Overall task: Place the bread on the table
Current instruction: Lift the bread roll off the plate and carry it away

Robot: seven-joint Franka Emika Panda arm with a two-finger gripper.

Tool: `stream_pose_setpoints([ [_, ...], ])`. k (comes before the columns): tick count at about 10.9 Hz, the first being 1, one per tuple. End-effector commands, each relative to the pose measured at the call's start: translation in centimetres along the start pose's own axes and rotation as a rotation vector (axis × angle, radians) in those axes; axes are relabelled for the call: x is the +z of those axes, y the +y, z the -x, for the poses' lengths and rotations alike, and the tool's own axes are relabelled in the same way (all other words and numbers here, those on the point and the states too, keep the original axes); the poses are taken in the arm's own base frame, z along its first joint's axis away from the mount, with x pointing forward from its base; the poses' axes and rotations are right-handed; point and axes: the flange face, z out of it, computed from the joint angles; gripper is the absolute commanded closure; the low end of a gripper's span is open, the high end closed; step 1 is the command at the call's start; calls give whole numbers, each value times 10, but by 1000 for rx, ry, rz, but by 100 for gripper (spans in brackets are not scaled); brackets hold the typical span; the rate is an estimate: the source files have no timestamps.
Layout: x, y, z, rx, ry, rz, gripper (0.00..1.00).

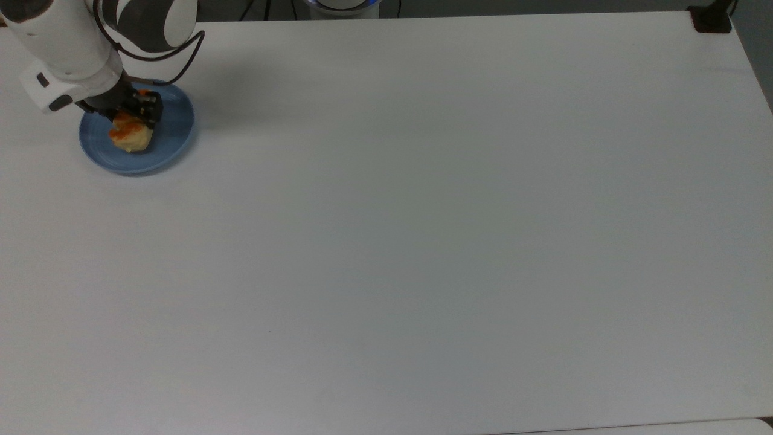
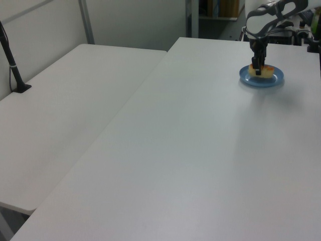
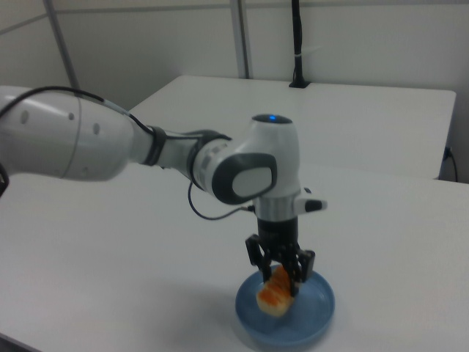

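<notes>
So the gripper (image 3: 279, 281) is clamped around the bread (image 3: 274, 292), a little pale-yellow roll with orange glaze patches, fingers squeezing it from both sides. The roll sits tilted over the blue plate (image 3: 316, 312), low in the right view. Can't really tell if its lower end touches the plate or not. In the top view the plate (image 1: 175, 130), bread (image 1: 131, 135) and gripper (image 1: 130, 113) are in the upper left corner of the white table (image 1: 423, 229).
</notes>
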Motion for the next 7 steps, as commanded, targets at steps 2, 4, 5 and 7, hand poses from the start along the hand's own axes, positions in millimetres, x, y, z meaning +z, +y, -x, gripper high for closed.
stream_pose_setpoints([
  [2, -73, -61, -11, -66, 75, -90, 37],
  [4, -103, -139, -36, -124, 109, -103, 37],
  [5, -119, -186, -50, -179, 134, -99, 35],
  [7, -136, -266, -69, -292, 166, -75, 32],
])
